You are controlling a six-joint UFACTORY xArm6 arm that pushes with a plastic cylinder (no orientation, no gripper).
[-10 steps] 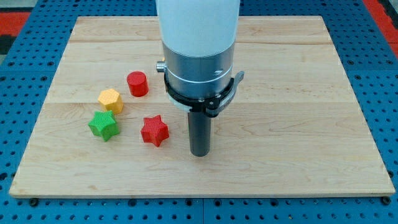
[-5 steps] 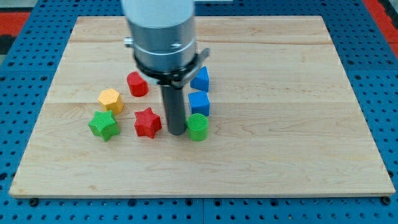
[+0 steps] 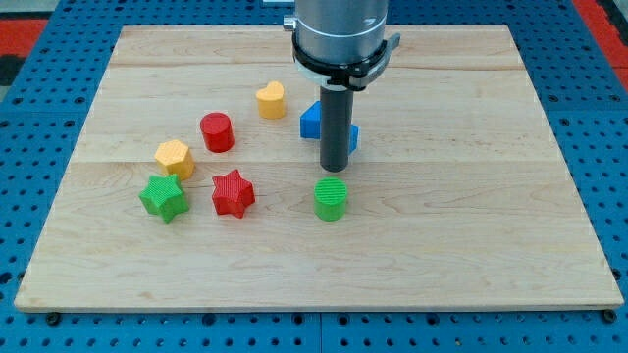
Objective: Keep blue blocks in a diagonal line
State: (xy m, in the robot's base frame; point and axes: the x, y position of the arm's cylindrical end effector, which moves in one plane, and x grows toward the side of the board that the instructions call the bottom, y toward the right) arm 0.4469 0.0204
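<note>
My tip (image 3: 335, 169) stands near the board's middle, just behind the green cylinder (image 3: 331, 199). A blue block (image 3: 311, 121) shows to the left of the rod. A second blue block (image 3: 351, 138) peeks out on the rod's right, mostly hidden behind it. The tip is right in front of the two blue blocks; I cannot tell if it touches them.
A yellow heart (image 3: 271, 99) lies left of the blue blocks. A red cylinder (image 3: 217, 131), a yellow hexagon (image 3: 174, 157), a green star (image 3: 163, 197) and a red star (image 3: 233, 192) sit on the wooden board's (image 3: 471, 226) left half.
My tip has swung from beside the red star up and to the right, to the blue blocks. The green cylinder slid slightly right and the lower blue block moved up and right.
</note>
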